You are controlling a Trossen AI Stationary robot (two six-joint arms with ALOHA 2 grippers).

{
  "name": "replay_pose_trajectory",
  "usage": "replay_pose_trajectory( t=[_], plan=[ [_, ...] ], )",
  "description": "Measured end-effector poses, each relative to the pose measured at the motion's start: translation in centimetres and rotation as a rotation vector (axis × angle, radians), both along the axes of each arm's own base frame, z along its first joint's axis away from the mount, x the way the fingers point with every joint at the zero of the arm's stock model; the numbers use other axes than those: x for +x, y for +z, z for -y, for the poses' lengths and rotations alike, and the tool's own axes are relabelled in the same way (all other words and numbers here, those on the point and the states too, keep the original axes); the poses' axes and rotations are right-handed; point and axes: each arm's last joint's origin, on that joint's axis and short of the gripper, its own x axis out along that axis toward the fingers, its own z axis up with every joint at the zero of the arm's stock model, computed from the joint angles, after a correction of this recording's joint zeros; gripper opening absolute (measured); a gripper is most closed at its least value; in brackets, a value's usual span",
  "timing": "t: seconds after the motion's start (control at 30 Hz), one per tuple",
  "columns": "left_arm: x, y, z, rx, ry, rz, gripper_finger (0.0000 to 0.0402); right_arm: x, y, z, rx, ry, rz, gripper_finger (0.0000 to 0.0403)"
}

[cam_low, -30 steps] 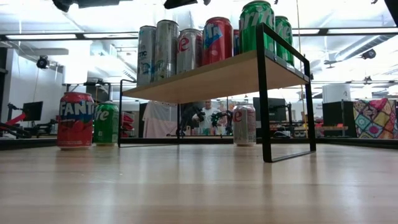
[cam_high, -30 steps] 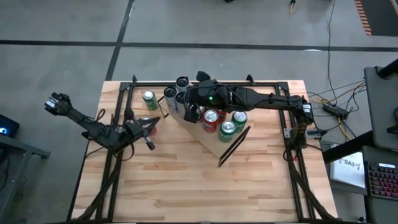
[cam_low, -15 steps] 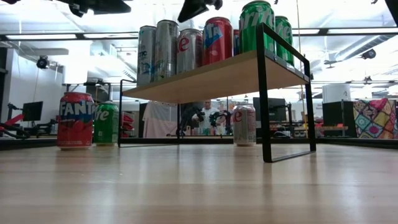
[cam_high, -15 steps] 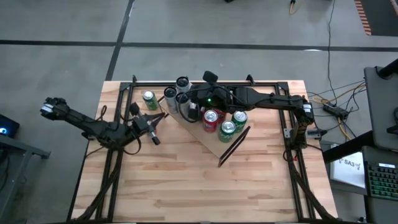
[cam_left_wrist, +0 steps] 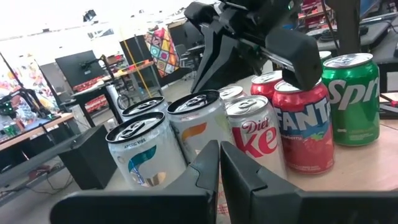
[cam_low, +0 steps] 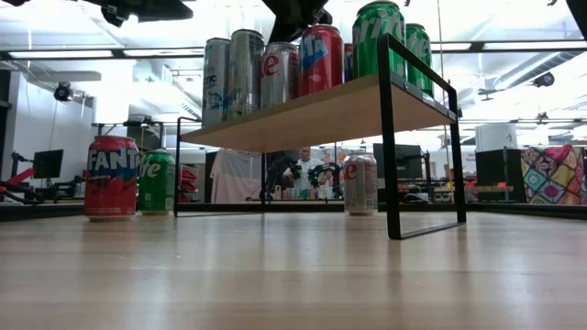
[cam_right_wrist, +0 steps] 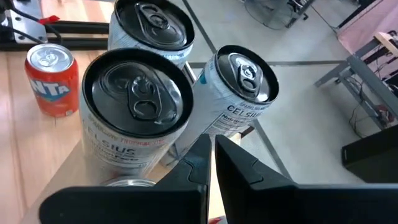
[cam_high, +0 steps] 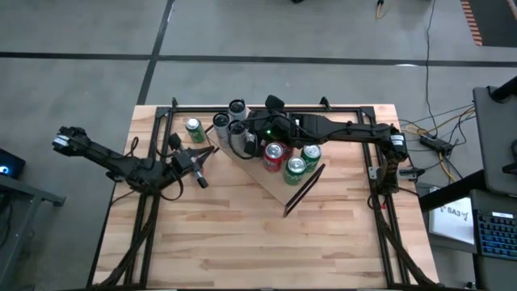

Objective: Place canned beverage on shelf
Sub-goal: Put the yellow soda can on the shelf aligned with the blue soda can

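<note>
The shelf point(cam_high: 273, 181) is a light-wood board on black end frames point(cam_low: 390, 137), standing slantwise on the tabletop. On it stand tall silver cans point(cam_high: 230, 120), a Diet Coke can point(cam_left_wrist: 256, 138), a red Fanta can point(cam_left_wrist: 303, 118) and green Sprite cans point(cam_high: 302, 159). My right gripper point(cam_right_wrist: 211, 155) hovers shut just above the silver cans point(cam_right_wrist: 140, 106), tipped downward, and shows above the can tops in the low view point(cam_low: 295, 13). My left gripper point(cam_left_wrist: 219, 168) is shut, level, left of the shelf point(cam_high: 196, 168), pointing at the cans.
On the tabletop left of the shelf stand a red Fanta can point(cam_low: 111, 176) and a green Sprite can point(cam_low: 156, 181). A Diet Coke can point(cam_low: 359, 183) stands on the table beyond the shelf. The black rail frame point(cam_high: 266, 107) rims the tabletop. Bare planks point(cam_high: 258, 242) lie nearer.
My right gripper has tipped downward and sunk a little toward the cans on the shelf. My left gripper has swung a little toward the shelf, then kept still. Both stay shut. No can has moved.
</note>
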Motion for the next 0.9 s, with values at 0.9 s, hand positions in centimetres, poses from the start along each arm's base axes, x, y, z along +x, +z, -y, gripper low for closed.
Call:
replay_pose_trajectory(
  t=[0.9],
  plan=[
    [-0.01,0.06,0.00,0.015,0.001,-0.008,0.0000,0.10,0.66,-0.17,0.012,0.035,0.059,0.0013]
  ],
)
